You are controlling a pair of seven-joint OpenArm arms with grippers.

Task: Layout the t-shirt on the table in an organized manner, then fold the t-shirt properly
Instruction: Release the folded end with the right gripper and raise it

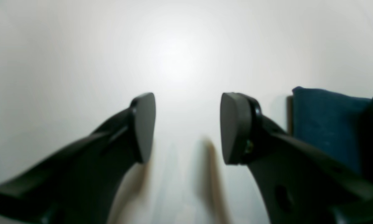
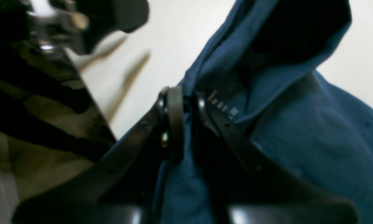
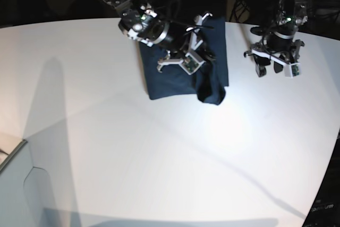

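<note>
Cloth filled the middle of the far bench point(image 3: 106, 147): the navy t-shirt point(image 3: 170, 81) lay partly folded there, one fold lifted. Toward the left of the base view, the right gripper point(image 2: 186, 109) had its jaws clamped on a bunch of the shirt beside the white neck print. Rightward, the left gripper point(image 1: 188, 127) hung over bare bench, jaws apart and holding nothing, shirt edge just beside it.
</note>
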